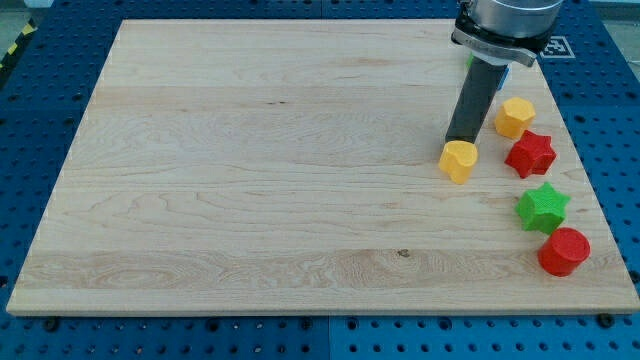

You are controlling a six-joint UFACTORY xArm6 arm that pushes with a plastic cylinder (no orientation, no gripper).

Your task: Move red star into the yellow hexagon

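The red star [530, 153] lies near the board's right edge. The yellow hexagon [515, 116] sits just above it and slightly to its left, nearly touching. My rod comes down from the view's top right, and my tip [457, 141] stands left of both, right behind a yellow heart-like block [458, 161], touching or almost touching its upper edge. The tip is about a block's width to the left of the red star.
A green star [542, 207] lies below the red star, and a red cylinder [564, 251] below that, near the right edge of the wooden board [250, 180]. A bit of blue and green shows behind the rod at the top.
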